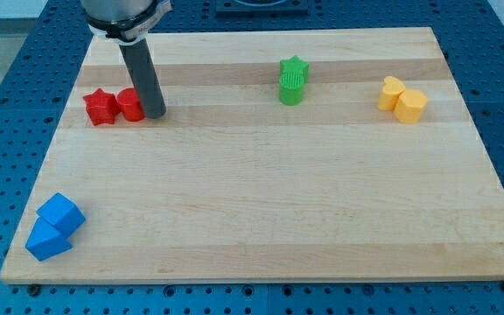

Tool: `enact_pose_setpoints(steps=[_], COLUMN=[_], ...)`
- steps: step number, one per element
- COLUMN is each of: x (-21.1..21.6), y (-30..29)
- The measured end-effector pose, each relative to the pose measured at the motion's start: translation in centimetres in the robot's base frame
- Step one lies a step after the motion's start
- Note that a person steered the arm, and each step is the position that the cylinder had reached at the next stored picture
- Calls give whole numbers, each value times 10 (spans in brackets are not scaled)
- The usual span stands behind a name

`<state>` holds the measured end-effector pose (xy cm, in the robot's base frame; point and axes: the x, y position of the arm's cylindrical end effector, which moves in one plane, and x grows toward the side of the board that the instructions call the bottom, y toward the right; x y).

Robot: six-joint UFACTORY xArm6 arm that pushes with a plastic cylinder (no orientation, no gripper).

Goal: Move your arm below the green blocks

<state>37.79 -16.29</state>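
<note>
Two green blocks sit together near the view's top centre: a green star (295,67) and a green cylinder-like block (291,88) just below it. My tip (155,114) rests at the view's upper left, far to the left of the green blocks and slightly lower in the view. It touches the right side of a red cylinder block (130,105), with a red star (101,107) on that block's left.
Two yellow blocks (402,99) lie at the view's upper right. Two blue blocks (54,227) lie at the lower left corner. The wooden board (261,201) sits on a blue perforated table (7,105).
</note>
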Motion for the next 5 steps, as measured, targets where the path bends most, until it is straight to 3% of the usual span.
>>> enact_pose_setpoints(steps=[3,5], x=[0,0], y=[-4,33])
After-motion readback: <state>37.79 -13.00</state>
